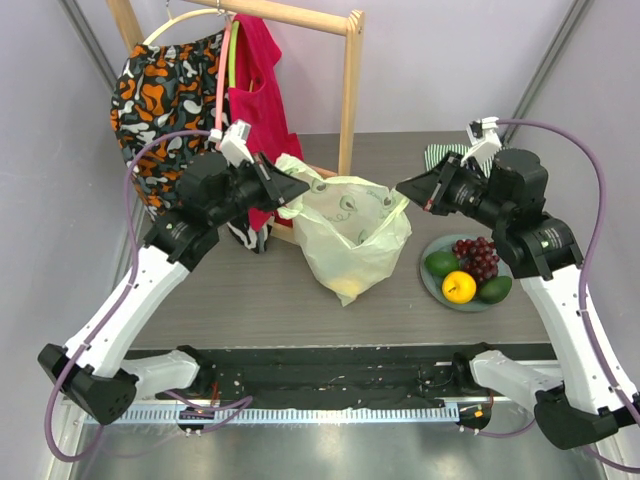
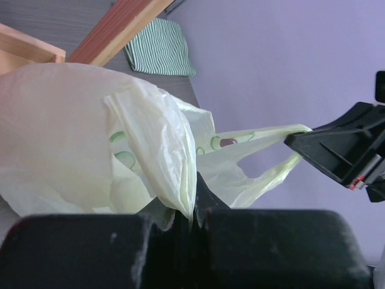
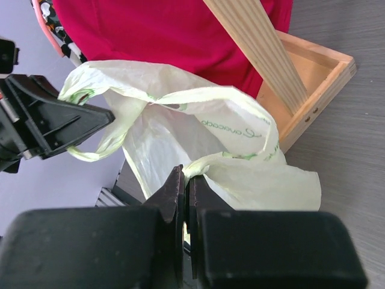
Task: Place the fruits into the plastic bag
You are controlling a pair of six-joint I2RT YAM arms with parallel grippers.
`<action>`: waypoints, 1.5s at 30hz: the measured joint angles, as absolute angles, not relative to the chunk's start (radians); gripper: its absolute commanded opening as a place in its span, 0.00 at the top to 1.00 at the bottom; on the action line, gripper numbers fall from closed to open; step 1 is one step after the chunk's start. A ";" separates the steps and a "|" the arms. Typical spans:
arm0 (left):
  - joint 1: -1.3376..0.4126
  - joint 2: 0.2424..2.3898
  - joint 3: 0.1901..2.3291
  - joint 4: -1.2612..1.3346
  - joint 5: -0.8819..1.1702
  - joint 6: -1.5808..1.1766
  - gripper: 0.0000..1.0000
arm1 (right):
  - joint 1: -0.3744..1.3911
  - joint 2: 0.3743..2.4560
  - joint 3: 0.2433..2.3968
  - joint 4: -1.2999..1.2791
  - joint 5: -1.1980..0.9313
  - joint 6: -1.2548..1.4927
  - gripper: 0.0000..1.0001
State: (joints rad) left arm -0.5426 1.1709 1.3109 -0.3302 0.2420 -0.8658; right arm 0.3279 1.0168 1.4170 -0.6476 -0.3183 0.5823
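Note:
The pale-green plastic bag (image 1: 350, 235) hangs lifted above mid-table, a yellowish shape showing faintly through its bottom. My left gripper (image 1: 300, 187) is shut on its left handle; the pinched film shows in the left wrist view (image 2: 180, 174). My right gripper (image 1: 405, 188) is shut on the right handle, seen in the right wrist view (image 3: 207, 165). The bag's mouth is stretched between them. On the grey plate (image 1: 432, 285) at the right lie dark grapes (image 1: 477, 256), a yellow-orange citrus (image 1: 459, 287) and two green avocados (image 1: 441, 263).
A wooden clothes rack (image 1: 350, 90) with a red garment (image 1: 258, 90) and a patterned one (image 1: 165, 90) stands behind the bag. Its wooden base (image 3: 313, 90) is close to the bag. A green-striped cloth (image 2: 159, 55) lies at the back right.

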 measured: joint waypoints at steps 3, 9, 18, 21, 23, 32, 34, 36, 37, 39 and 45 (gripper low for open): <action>-0.543 1.153 1.311 -0.331 0.240 -0.883 1.00 | 0.329 1.034 1.413 -0.631 -0.324 0.582 0.99; -0.543 1.139 1.295 -0.331 0.235 -0.902 1.00 | 0.332 1.034 1.387 -0.616 -0.292 0.597 0.98; -0.543 1.179 1.234 -0.334 0.232 -0.902 1.00 | 0.332 1.094 1.308 -0.744 -0.167 0.627 0.47; -0.543 1.184 1.214 -0.334 0.231 -0.902 1.00 | 0.332 1.083 1.305 -0.765 -0.149 0.599 0.18; -0.543 1.185 1.212 -0.333 0.230 -0.902 1.00 | 0.332 1.064 1.306 -0.770 -0.139 0.571 0.15; -0.543 1.200 1.212 -0.332 0.225 -0.902 1.00 | 0.332 1.007 1.409 -0.811 -0.095 0.475 0.10; -0.543 1.204 1.212 -0.332 0.223 -0.902 1.00 | 0.332 1.017 1.494 -0.838 -0.062 0.466 0.11; -0.543 1.205 1.212 -0.332 0.220 -0.901 1.00 | 0.332 1.042 1.592 -0.870 -0.020 0.458 0.12; -0.543 1.206 1.212 -0.332 0.220 -0.900 1.00 | 0.332 1.056 1.634 -0.886 0.001 0.455 0.12; -0.543 1.206 1.212 -0.333 0.219 -0.896 1.00 | 0.332 1.090 1.717 -0.907 0.047 0.448 0.12; -0.542 1.206 1.212 -0.333 0.212 -0.883 1.00 | 0.332 1.145 1.757 -0.966 0.095 0.423 0.12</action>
State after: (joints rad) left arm -0.5415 1.2060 1.2121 -0.3332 0.2123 -0.8825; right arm 0.3321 1.1446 1.7565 -0.9657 0.0952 0.4232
